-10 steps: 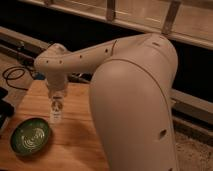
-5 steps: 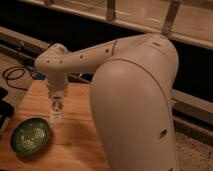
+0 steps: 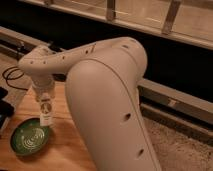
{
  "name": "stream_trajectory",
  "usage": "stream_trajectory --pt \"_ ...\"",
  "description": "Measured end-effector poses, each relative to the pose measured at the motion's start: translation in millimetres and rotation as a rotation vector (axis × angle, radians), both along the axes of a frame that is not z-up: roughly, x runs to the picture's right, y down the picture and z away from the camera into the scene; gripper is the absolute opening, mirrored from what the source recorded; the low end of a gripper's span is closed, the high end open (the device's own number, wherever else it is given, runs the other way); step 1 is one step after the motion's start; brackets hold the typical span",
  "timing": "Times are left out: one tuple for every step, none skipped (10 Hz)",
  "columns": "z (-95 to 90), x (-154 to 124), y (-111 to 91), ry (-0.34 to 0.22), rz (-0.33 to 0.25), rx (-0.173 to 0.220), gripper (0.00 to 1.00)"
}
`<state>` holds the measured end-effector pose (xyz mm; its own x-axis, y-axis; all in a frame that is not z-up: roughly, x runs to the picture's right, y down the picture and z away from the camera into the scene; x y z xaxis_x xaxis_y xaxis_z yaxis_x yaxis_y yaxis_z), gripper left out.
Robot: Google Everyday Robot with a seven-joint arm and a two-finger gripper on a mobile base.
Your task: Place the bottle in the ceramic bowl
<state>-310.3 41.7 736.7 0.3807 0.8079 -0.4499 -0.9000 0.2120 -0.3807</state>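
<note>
The bottle [image 3: 46, 114] is small, slim and whitish with a pale label. It hangs upright in my gripper [image 3: 45, 101], which is shut on its upper part. Its lower end is just over the right rim of the ceramic bowl [image 3: 29, 140]. The bowl is shallow, green, with pale swirl lines, and sits on the wooden table [image 3: 67, 145] at the lower left. My white arm [image 3: 100, 90] reaches in from the right and fills the middle of the view.
Black cables [image 3: 11, 75] lie at the table's far left. A dark object [image 3: 4, 114] sits at the left edge beside the bowl. A dark rail and window ledge [image 3: 165, 90] run behind. Speckled floor [image 3: 175, 145] lies to the right.
My gripper with the bottle has moved left, from over the bare table to the bowl's right rim. The bowl has not moved.
</note>
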Motion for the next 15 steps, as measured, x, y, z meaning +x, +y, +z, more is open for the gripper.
stream_trajectory --pt "-4.9 -12 5 -0.043 -0.018 -0.008 0.0" --pt "-7.5 -18 6 -0.071 -0.02 -0.017 0.0" --pt "-9.6 -24 9 -0.103 -0.024 -0.03 0.0" --pt "-13.5 -31 15 -0.14 -0.031 -0.05 0.0" --pt "-18.5 -39 25 -0.176 -0.05 -0.076 0.0" --pt "-22.7 -47 32 -0.2 -0.067 -0.092 0.0" --pt "-27.1 -54 41 -0.226 -0.087 -0.11 0.0" --pt "-29.2 -59 47 -0.245 -0.106 -0.126 0.0" --pt "-31.4 -64 53 -0.26 -0.125 -0.138 0.0" --pt "-34.0 -71 61 -0.28 -0.146 -0.153 0.0" --pt "-35.2 -76 66 -0.298 -0.158 -0.166 0.0" --pt "-33.6 -80 71 -0.318 -0.163 -0.184 0.0" --pt "-32.4 -82 74 -0.327 -0.167 -0.195 0.0" --pt "-34.2 -84 75 -0.331 -0.169 -0.196 0.01" --pt "-34.1 -84 75 -0.331 -0.169 -0.196 0.09"
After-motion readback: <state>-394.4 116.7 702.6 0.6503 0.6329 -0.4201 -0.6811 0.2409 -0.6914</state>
